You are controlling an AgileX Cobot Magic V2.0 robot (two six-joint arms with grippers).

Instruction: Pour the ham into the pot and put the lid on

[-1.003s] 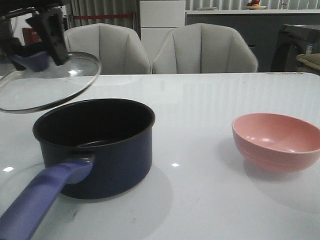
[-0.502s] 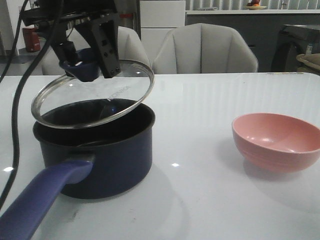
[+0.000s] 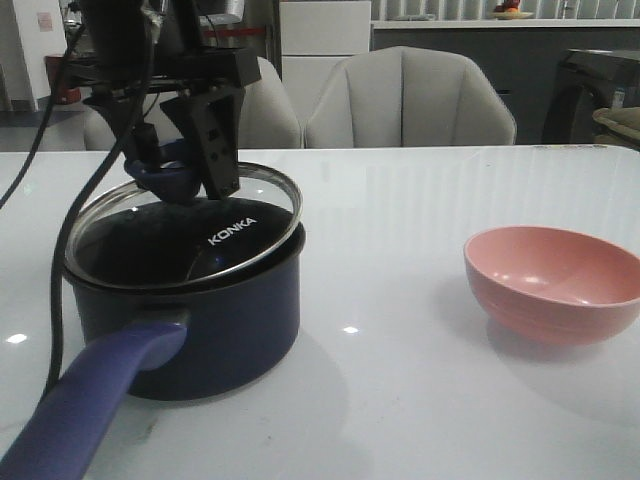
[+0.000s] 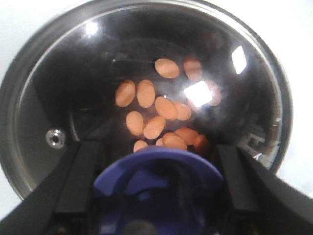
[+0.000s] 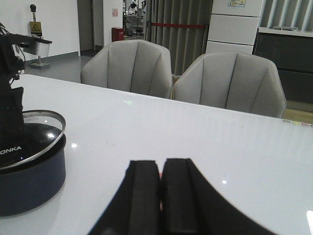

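- The left gripper (image 3: 185,165) clamps the lid's purple-blue funnel-shaped knob (image 3: 172,180) between its black fingers (image 3: 215,140); in the left wrist view the knob (image 4: 159,176) fills the space between the two dark fingers, and their bases are cut off by the frame edge.
- The lid (image 3: 185,225), clear glass with a metal rim and white "KONKA" lettering, sits tilted over the pot (image 3: 190,300): its far-right edge is raised, its near-left edge is down at the pot's rim. Whether it touches all the way round cannot be told.
- The ham (image 4: 161,115), thin oval orange-pink slices, lies in a loose flat heap on the pot's black bottom, seen through the glass in the left wrist view. Bright glare patches wash out a few slices, and the knob hides the nearest ones. From the front the ham does not show.
- The pot is a round dark navy saucepan; its long purple-blue handle (image 3: 85,405) runs toward the camera and is cut off at the frame's lower left.
- The right gripper (image 5: 160,196) has its black, flat-faced fingers pressed together with nothing between them; it is out of the front view.
- A smooth pink bowl (image 3: 553,283) stands well apart to the right on the glossy white table (image 3: 400,400), its right rim cropped.
- Grey padded chairs (image 3: 410,100) stand behind the table.
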